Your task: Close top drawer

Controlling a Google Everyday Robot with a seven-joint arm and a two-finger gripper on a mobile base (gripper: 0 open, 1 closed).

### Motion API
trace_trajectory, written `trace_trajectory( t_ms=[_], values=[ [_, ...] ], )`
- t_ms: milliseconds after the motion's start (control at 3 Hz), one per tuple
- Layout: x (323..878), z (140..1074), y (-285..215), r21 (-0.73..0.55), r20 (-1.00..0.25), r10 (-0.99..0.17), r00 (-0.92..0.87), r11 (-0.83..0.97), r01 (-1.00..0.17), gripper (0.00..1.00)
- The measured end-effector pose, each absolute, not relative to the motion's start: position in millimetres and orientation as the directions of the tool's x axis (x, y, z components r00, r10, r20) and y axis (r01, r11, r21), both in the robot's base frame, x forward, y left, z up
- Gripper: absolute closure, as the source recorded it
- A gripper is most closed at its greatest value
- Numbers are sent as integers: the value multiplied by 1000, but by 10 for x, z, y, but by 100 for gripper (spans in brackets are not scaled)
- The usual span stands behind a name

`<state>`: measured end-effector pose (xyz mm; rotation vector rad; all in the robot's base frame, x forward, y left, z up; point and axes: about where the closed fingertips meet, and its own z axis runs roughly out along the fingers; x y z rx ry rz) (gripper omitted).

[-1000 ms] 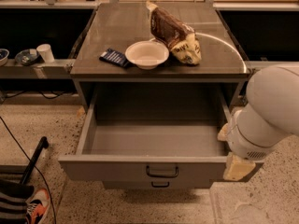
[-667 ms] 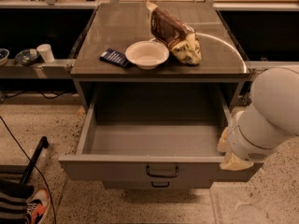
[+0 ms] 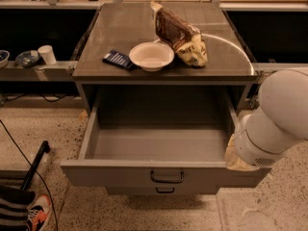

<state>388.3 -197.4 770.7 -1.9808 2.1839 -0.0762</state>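
Observation:
The top drawer (image 3: 125,174) is pulled far out of the grey cabinet and its inside is empty. Its flat front panel carries a small black loop handle (image 3: 167,177) at the centre. My white arm (image 3: 274,124) comes in from the right. My gripper (image 3: 237,159) shows only as a beige end piece below the arm's bulk, against the drawer's right front corner. The rest of it is hidden behind the arm.
On the cabinet top (image 3: 120,28) lie a white bowl (image 3: 151,56), a brown snack bag (image 3: 180,35) and a dark blue packet (image 3: 118,59). A lower drawer's handle (image 3: 165,190) shows under the open one. A shoe (image 3: 36,211) and cable are on the floor at left.
The arm's end has barely moved, but my gripper has closed at the drawer's right front corner. The drawer has not visibly moved.

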Motion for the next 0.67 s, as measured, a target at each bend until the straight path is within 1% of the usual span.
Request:
trace_trajectory(
  t_ms=[333, 667],
  values=[
    [3878, 7647, -1985, -202, -125, -988, -87, 111, -973, 100],
    [3919, 7492, -2007, -281, -123, -990, -76, 108, -954, 100]
  ],
)
